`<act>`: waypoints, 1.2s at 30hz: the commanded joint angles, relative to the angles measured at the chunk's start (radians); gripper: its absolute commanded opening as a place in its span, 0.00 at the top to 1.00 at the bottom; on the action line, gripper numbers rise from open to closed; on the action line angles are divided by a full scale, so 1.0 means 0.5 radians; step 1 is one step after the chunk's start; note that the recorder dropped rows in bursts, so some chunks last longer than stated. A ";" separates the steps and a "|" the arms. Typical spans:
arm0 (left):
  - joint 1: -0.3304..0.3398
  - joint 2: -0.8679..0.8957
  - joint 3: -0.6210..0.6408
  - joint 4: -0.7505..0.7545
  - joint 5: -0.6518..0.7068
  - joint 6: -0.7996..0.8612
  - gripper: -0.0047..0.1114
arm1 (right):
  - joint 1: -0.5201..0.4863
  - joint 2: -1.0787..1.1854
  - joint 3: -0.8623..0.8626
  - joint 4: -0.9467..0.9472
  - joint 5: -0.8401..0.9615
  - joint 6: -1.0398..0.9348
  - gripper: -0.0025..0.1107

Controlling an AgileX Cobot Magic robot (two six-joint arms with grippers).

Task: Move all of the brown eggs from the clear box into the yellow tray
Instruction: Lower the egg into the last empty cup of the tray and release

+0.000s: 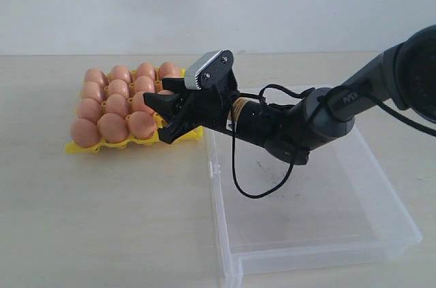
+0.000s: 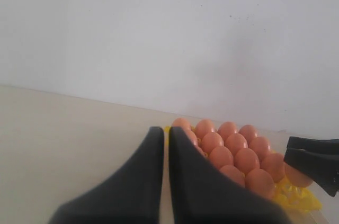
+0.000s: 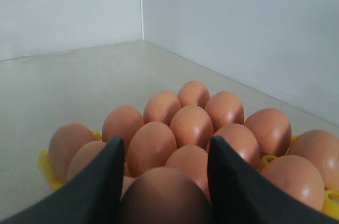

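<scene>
The yellow tray (image 1: 82, 146) lies at the left of the table, its cups filled with several brown eggs (image 1: 113, 126). My right gripper (image 1: 155, 118) hangs over the tray's near right corner, reaching out from above the clear box (image 1: 313, 233). In the right wrist view the right gripper (image 3: 165, 144) is shut on one brown egg (image 3: 164, 197), a finger pressed to each side, with the other eggs (image 3: 190, 126) just beyond. No eggs show in the clear box. My left gripper (image 2: 166, 131) is shut with nothing in it, away from the eggs (image 2: 235, 155).
The clear box's near left corner (image 1: 228, 271) sits close to the table's front edge. A black cable (image 1: 235, 179) loops down from the right arm over the box. The tray's right edge lies next to the box wall.
</scene>
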 commanded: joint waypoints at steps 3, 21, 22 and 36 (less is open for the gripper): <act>-0.008 0.007 -0.008 -0.001 -0.011 -0.002 0.93 | -0.006 0.004 -0.037 0.012 0.074 -0.034 0.98; -0.008 0.007 -0.008 -0.001 -0.011 -0.002 0.93 | -0.006 0.004 -0.037 0.062 0.182 -0.082 0.98; -0.008 0.007 -0.008 -0.001 -0.011 -0.002 0.93 | -0.006 0.004 -0.037 0.062 0.182 -0.085 0.98; -0.008 0.007 -0.008 -0.001 -0.011 -0.002 0.93 | -0.002 0.004 -0.037 -0.013 0.247 -0.224 0.98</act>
